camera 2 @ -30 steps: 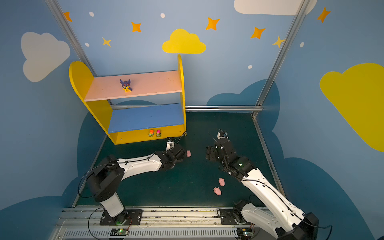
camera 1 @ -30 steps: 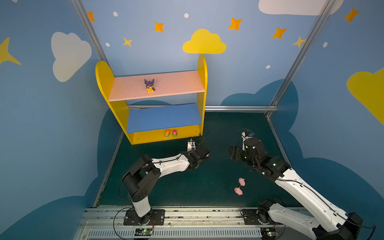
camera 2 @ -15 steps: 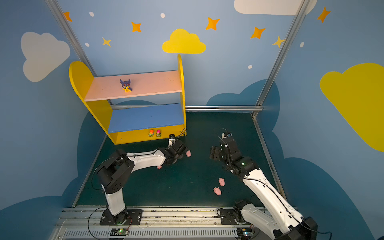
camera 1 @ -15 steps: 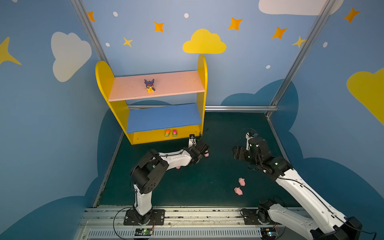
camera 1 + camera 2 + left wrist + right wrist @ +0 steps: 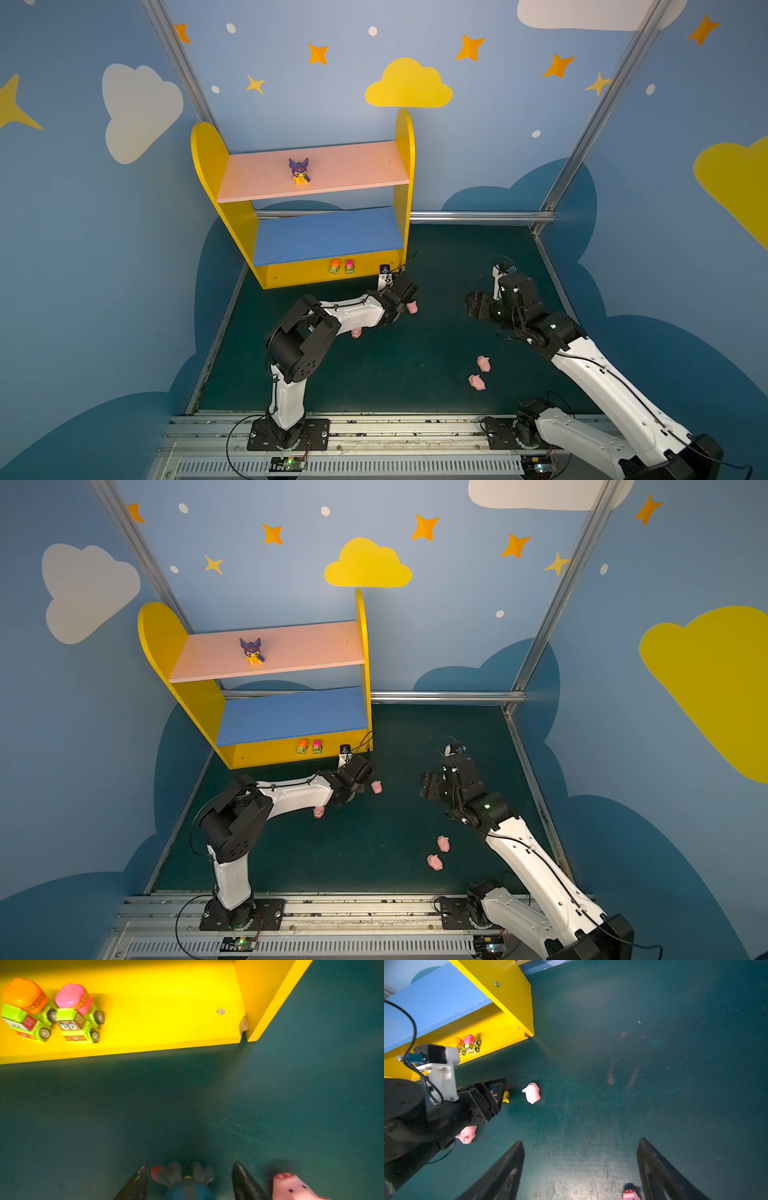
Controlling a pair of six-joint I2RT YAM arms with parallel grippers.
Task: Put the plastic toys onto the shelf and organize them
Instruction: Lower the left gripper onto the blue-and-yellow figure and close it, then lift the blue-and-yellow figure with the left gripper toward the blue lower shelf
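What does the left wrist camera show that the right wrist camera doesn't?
Only left wrist: the blue hood of the figurine, between the fingers of the left gripper. Only right wrist: the blue lower board, the open right gripper, a pig under the left arm. Both: the orange-topped car and pink-topped car on the yellow base, and the pig beside the left gripper.

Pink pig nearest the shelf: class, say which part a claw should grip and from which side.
Probably grip the pig across its rounded middle, coming down from above: it lies low on the flat mat, both flanks free.
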